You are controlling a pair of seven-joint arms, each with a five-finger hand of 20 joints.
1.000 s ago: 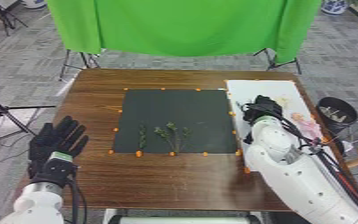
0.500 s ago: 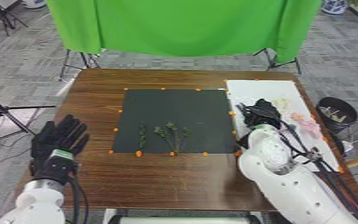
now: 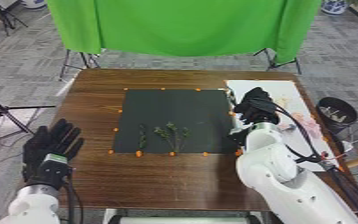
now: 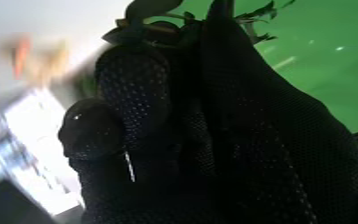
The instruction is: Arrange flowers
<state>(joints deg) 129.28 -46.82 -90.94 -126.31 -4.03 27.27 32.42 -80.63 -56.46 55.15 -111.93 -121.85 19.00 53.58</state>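
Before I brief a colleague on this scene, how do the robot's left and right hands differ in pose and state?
The left hand is at the table's left edge; the right hand is where the dark mat meets the white sheet.
The left hand is open and empty, fingers spread; the right hand is closed on leafy greenery.
Both wear black gloves.
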